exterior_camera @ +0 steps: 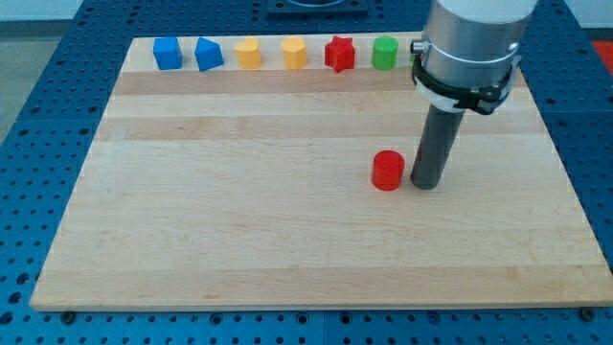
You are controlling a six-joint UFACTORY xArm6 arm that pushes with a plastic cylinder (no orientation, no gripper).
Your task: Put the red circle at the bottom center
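Note:
The red circle (387, 171), a short red cylinder, stands on the wooden board (239, 240) right of centre, about mid-height in the view. My tip (425, 184) rests on the board just to the circle's right, a small gap away from it. The rod rises from there to the grey arm body (471, 43) at the view's top right.
A row of blocks lines the board's top edge: a blue cube (168, 54), a blue triangular block (208, 55), a yellow block (248, 54), a yellow hexagon-like block (294, 54), a red star (339, 54), a green cylinder (385, 53). The arm hides what lies further right.

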